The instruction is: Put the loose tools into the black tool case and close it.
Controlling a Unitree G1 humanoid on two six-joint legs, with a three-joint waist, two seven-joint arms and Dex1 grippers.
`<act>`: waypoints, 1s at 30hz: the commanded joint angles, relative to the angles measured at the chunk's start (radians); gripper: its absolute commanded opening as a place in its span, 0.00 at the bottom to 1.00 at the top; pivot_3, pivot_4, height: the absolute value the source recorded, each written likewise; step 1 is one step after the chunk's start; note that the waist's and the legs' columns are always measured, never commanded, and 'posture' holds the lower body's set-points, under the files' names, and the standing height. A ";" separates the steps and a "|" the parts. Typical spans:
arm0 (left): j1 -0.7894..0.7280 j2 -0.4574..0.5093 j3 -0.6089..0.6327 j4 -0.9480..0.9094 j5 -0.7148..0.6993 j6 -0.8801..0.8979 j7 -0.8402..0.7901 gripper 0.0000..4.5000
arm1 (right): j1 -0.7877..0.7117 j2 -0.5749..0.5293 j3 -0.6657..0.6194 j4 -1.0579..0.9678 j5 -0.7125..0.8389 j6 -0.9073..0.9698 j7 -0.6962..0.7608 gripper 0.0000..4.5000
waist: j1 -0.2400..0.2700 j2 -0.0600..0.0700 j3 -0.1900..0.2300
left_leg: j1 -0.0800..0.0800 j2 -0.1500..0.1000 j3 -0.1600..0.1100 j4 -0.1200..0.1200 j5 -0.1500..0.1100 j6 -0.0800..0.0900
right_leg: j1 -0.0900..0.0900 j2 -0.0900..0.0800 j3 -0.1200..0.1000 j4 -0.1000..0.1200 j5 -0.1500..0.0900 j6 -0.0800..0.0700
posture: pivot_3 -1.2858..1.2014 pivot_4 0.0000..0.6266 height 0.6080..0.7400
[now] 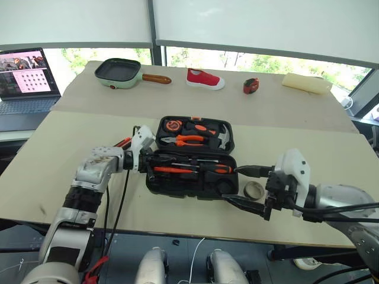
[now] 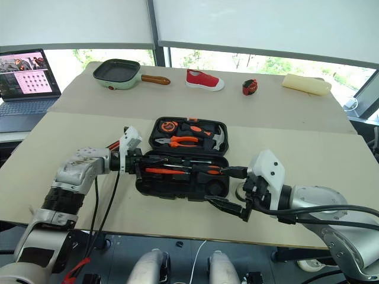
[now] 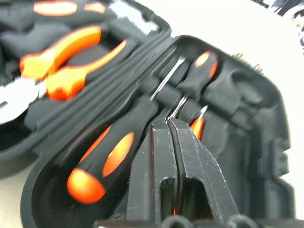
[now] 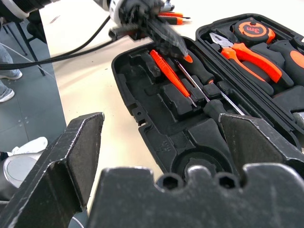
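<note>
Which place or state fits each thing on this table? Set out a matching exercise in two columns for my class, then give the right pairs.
Things:
1. black tool case
2. grey tape roll
3. red shoe
4. right hand

Places or states:
A. at the table's far side, beside the green-rimmed pan
B. fingers wide open, holding nothing
C. lying open at the table's middle
D. on the table beside the case, not yet packed

Pairs: 1-C, 2-D, 3-A, 4-B

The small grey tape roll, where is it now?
The small grey tape roll lies on the table, right of the open black plastic tool case, beside the right pincer.
</note>
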 commanded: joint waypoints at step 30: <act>0.174 0.068 -0.059 -0.052 0.099 -0.159 -0.001 0.02 | -0.030 0.013 0.005 -0.011 0.009 -0.012 -0.016 1.00 | -0.004 0.003 -0.004 | 0.003 0.000 0.000 -0.001 0.000 0.000 | 0.002 0.000 0.000 -0.001 0.000 0.000 | 0.52 0.24 1.00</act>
